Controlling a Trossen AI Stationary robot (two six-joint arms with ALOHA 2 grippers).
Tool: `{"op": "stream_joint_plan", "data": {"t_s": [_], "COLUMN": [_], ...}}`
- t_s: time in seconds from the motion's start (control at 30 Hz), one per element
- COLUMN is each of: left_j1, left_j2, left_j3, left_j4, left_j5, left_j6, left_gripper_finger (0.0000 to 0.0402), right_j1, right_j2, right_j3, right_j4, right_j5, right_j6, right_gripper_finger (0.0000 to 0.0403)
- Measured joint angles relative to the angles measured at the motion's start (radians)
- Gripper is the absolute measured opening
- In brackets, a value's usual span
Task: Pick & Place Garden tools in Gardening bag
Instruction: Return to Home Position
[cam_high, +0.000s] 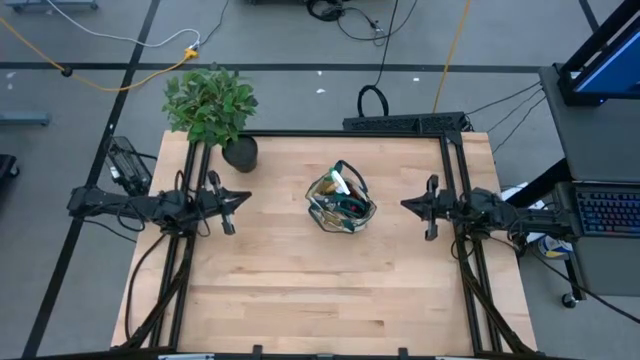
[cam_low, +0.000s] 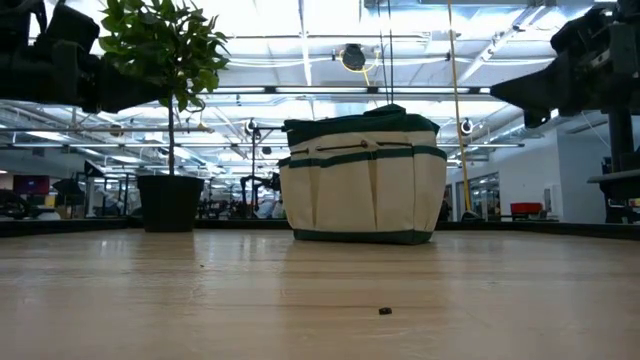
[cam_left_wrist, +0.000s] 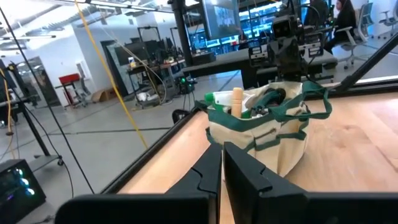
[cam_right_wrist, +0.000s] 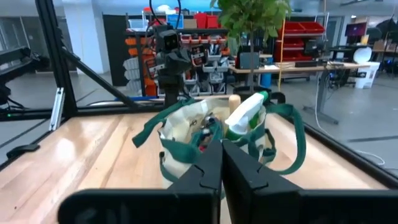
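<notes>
- Left of the gardening bag (cam_low: 362, 190), well apart from it, the left gripper (cam_high: 240, 198) hangs over the table (cam_high: 300, 290), its fingers closed together on nothing.
- Right of the bag, but nearer to it, the right gripper (cam_high: 408, 205) is likewise shut and empty; both point toward the bag.
- The bag stands upright between them: soft cream canvas with dark green trim and a loop handle.
- Inside the bag, a smooth wooden handle (cam_left_wrist: 237, 101) stands upright beside a green-white item (cam_right_wrist: 245, 115), seemingly plastic.
- Judgement: the right arm is nearer, and retreating means drawing straight away from the bag.
</notes>
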Motion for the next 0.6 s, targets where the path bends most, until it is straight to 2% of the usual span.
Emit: {"op": "stream_joint_plan", "data": {"t_s": [0.6], "left_j1": [0.0], "left_j2": [0.0], "left_j3": [0.0], "left_j4": [-0.003], "left_j5": [-0.003], "left_j6": [-0.007], "left_gripper_finger": [0.0024], "right_j1": [0.0], "right_j2": [0.0], "right_j3": [-0.071], "right_j4": [0.0], "right_j5": [0.0], "right_j6": [0.076], "right_gripper_finger": [0.0]}}
